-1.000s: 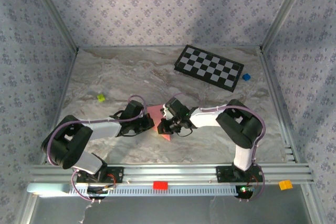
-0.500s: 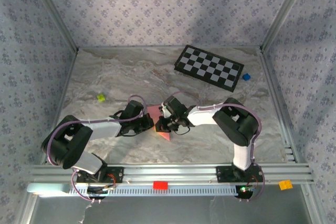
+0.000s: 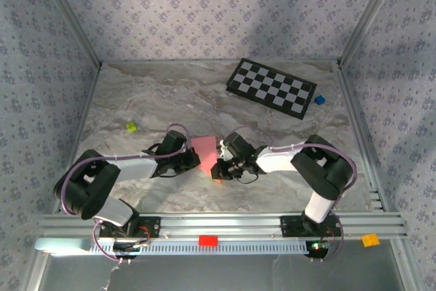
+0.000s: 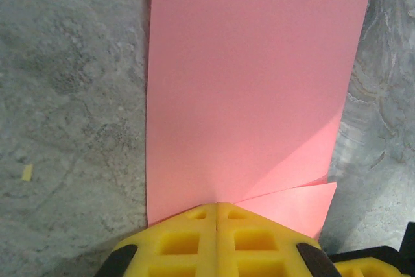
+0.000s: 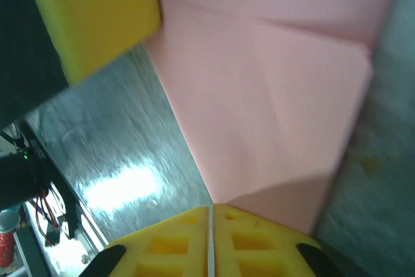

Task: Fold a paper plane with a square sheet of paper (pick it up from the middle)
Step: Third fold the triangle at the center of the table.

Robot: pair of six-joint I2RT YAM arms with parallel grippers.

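Observation:
The square sheet of paper, pink-red and partly folded, lies on the marble table between my two grippers. My left gripper is shut at the sheet's left edge. In the left wrist view the paper spreads away from the closed tips of the left gripper, with a folded flap at the lower right. My right gripper is at the sheet's near right corner. In the right wrist view that corner of the paper runs into the right gripper, whose jaws show a hairline slit. The left gripper's yellow fingertip touches the sheet's left edge.
A black-and-white checkerboard lies at the back right with a small blue block beside it. A yellow-green block sits at the left. A red block and an orange block rest on the front rail.
My right arm has swung right and toward the near edge, bringing its gripper to the sheet's lower right corner. More of the pink sheet lies uncovered. The left arm has not moved.

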